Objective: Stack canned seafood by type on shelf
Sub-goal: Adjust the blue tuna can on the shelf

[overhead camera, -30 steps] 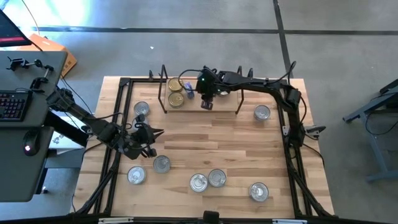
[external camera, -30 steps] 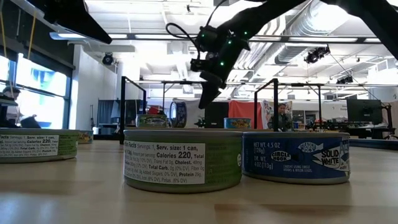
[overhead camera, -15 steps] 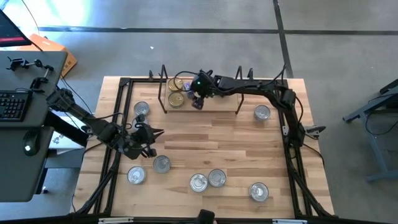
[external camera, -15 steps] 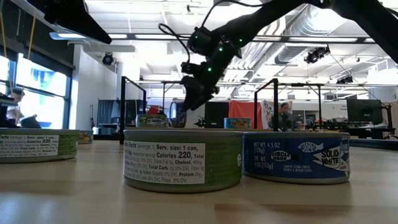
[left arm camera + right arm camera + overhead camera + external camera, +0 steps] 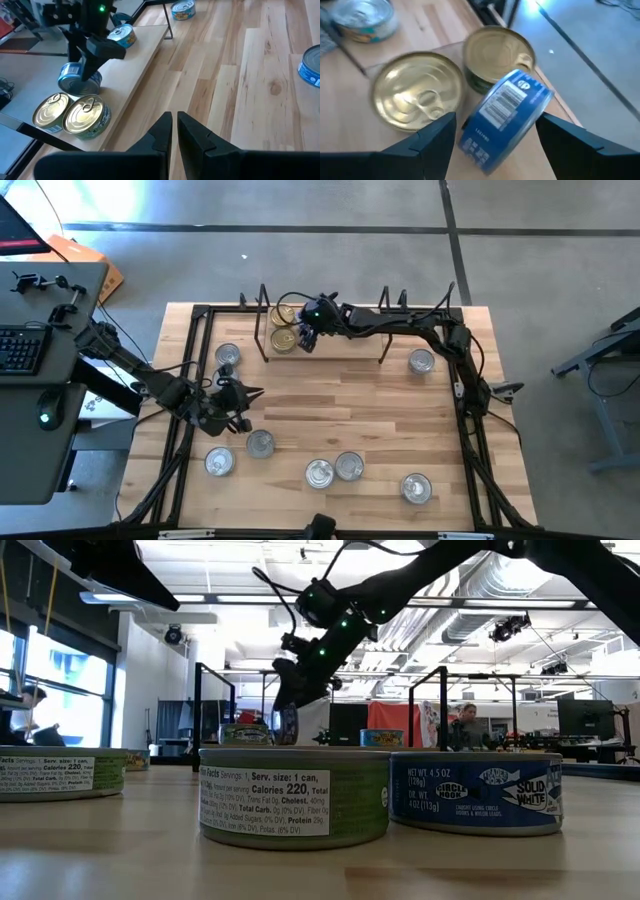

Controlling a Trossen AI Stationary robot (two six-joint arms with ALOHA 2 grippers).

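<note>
Blue-labelled tin (image 5: 505, 117) lies tilted between the part-open fingers of the right hand (image 5: 495, 135), just beside two gold tins (image 5: 417, 92) on the shelf (image 5: 350, 350). Left hand (image 5: 172, 131) hovers shut, holding nothing

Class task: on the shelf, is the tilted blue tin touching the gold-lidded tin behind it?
Touching. The right wrist view shows the blue tin tipped up, its upper edge resting against the gold-lidded tin, with no gap visible.

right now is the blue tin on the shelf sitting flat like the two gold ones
No, the blue tin is tipped up on its edge, leaning beside the two gold tins, whose lids face up on the shelf.
</note>
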